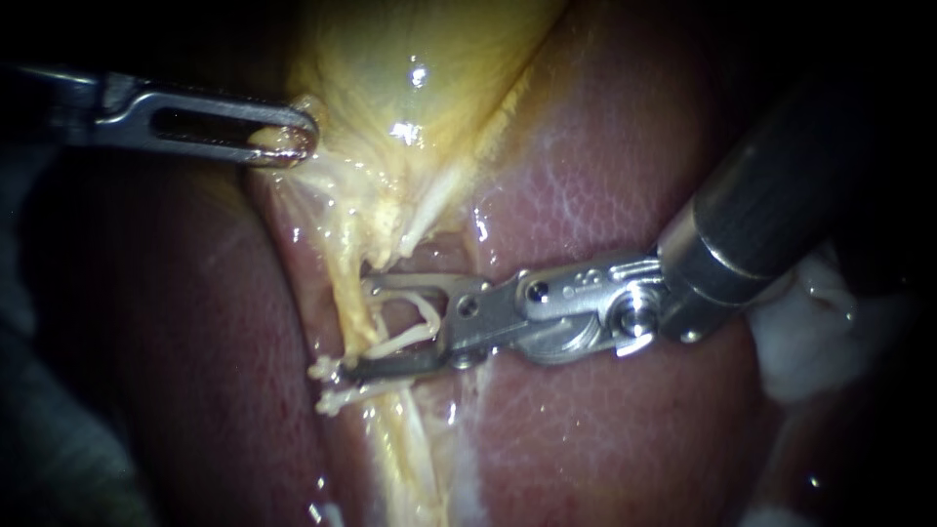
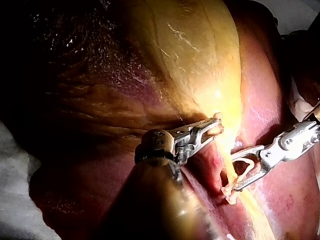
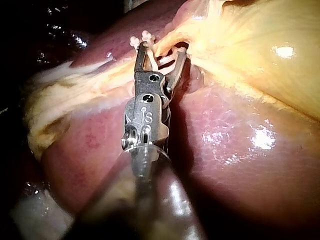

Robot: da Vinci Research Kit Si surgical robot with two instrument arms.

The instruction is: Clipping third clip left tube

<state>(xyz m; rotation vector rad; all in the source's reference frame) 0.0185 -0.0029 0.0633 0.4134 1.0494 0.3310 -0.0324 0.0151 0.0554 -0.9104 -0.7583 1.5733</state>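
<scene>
Endoscope view: shows the left instrument in from the left, clamped on the lower edge of the yellow gallbladder, with the liver behind. Shows the right instrument in from the right, spread wide, astride the pale tube running down from the gallbladder, a white clip loaded in the gap. Just past its lower tip, two clips already across the tube. Cannot tell which tube. Same from the right wrist view: spread open, tube between the tips.
</scene>
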